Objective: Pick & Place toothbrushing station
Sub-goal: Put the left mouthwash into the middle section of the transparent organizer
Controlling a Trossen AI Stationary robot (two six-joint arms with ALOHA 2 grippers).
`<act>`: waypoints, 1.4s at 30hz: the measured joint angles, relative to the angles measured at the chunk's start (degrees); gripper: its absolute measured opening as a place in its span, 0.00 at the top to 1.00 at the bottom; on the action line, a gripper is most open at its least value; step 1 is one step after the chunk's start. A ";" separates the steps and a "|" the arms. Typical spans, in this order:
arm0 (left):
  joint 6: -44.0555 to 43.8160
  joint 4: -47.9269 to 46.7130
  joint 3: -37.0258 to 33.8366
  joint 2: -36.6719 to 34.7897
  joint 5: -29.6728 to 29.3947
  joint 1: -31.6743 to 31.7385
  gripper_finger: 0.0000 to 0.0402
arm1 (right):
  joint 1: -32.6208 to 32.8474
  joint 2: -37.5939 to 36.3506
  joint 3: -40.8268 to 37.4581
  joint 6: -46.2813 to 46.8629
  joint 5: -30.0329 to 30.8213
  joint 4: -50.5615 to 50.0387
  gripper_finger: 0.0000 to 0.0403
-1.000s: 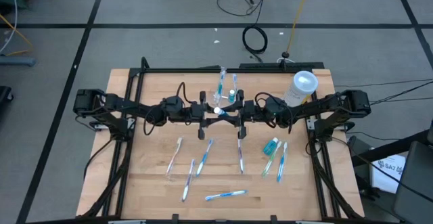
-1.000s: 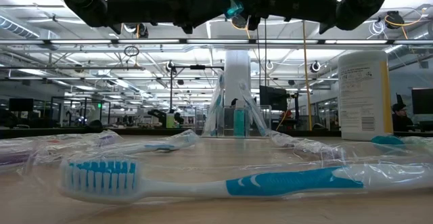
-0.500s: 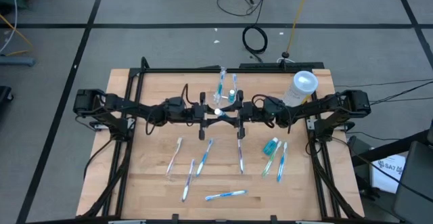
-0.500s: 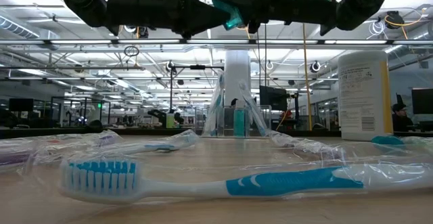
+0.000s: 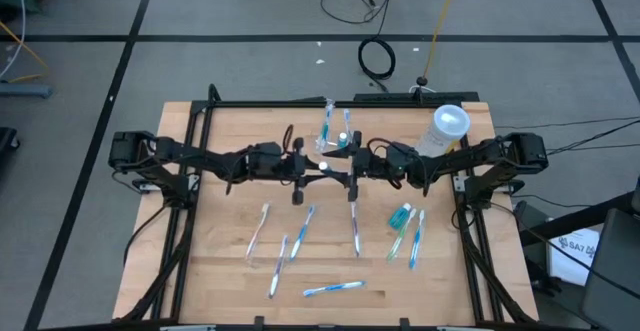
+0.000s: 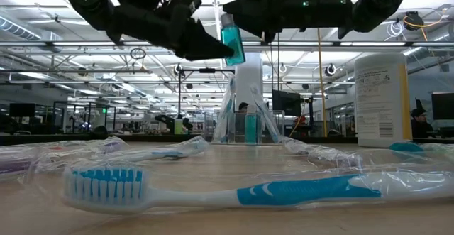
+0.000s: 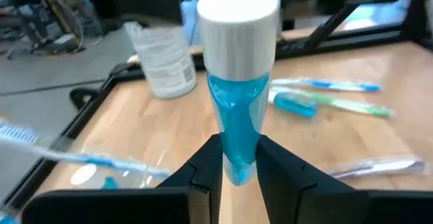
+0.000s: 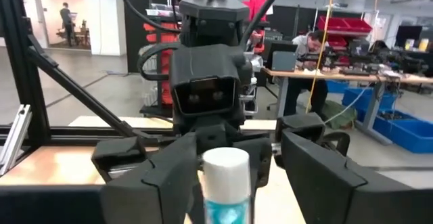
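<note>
Left end effector [image 7: 238, 162] clamped on blue-filled tube [image 7: 237, 88] above the surface, right end effector [image 8: 226, 158] spread open around its white cap, toothbrushing station [image 5: 335, 131] holding upright brushes

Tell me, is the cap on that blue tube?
Yes, shut: a white cap tops the blue tube, pinched by the left gripper at its other end.
</note>
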 joint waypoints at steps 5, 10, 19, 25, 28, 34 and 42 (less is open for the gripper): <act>0.17 -0.16 0.00 0.00 -0.70 0.24 0.80 | -0.05 0.00 0.00 0.58 -0.01 -0.32 0.47; 0.33 1.03 0.00 0.00 -0.76 0.23 0.80 | -0.04 0.00 0.00 0.58 -0.06 -0.74 0.47; 0.15 1.08 0.00 0.00 -1.41 0.32 0.80 | -1.13 -0.02 0.02 0.58 2.30 -3.67 0.50; 0.44 1.11 0.00 0.00 -1.99 0.34 0.80 | -1.09 -0.02 0.01 0.52 2.28 -3.44 0.59; 0.52 1.11 0.00 0.00 -2.06 0.33 0.80 | -1.07 -0.02 0.41 -1.66 2.17 -4.51 0.65; 0.59 0.91 0.00 0.02 -2.58 0.38 0.80 | -1.07 -0.04 1.20 -2.99 2.08 -7.04 0.73; 0.33 0.91 0.00 0.02 -3.51 0.33 0.79 | -1.09 -0.04 1.20 -2.72 2.35 -7.10 0.75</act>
